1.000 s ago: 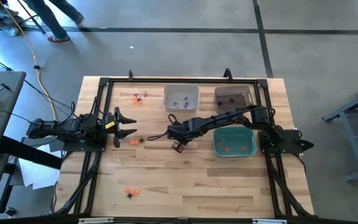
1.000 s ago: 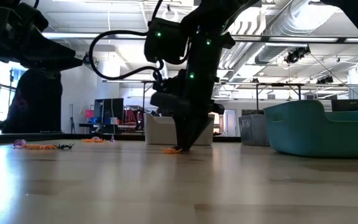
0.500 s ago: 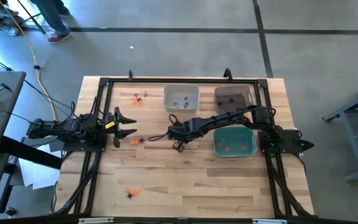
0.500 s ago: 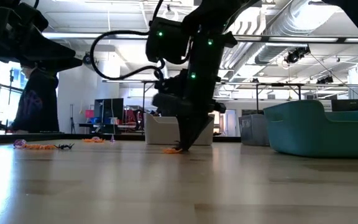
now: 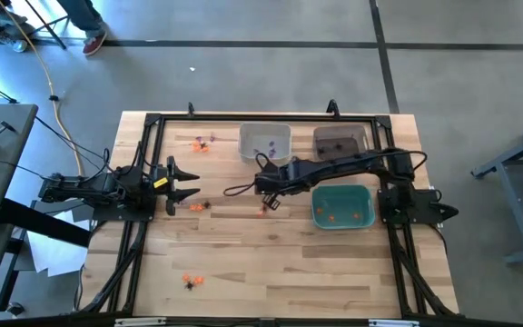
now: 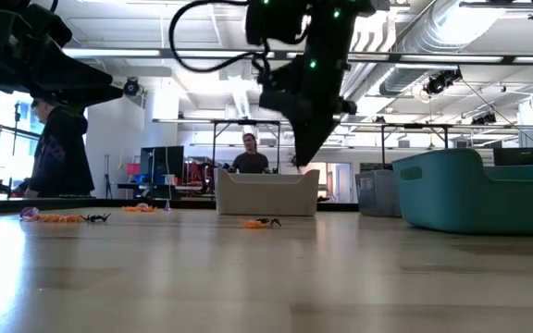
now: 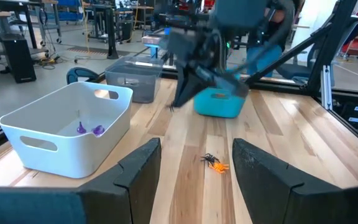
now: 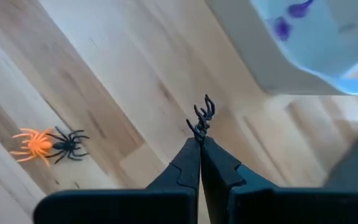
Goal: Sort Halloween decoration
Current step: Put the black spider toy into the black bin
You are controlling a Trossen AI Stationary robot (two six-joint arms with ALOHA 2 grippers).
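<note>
Progress so far: you have purple trinkets (image 7: 89, 129) lying in the white bin (image 5: 264, 142), orange pieces (image 5: 338, 214) in the teal bin (image 5: 341, 206), and the dark bin (image 5: 340, 142) at the far right edge holds something too dim to tell. Outstanding stock on the table (image 5: 289, 263): a cluster near the far left corner (image 5: 202, 142), a pair near the left gripper (image 5: 198, 206), a group at the near edge (image 5: 190, 280), and an orange spider beside a black one (image 8: 50, 144) mid-table. Left gripper (image 5: 192, 182): parked at the left side, fingers part open, nothing in them. Right gripper (image 8: 200, 142): pinched tight on a black spider (image 8: 202, 118), whose legs stick out past the tips. Change noted: a second ago your right gripper was down at the boards with fingers part open at the mid-table pile; now it has lifted clear and moved toward the white bin, leaving the orange-and-black pair behind.
</note>
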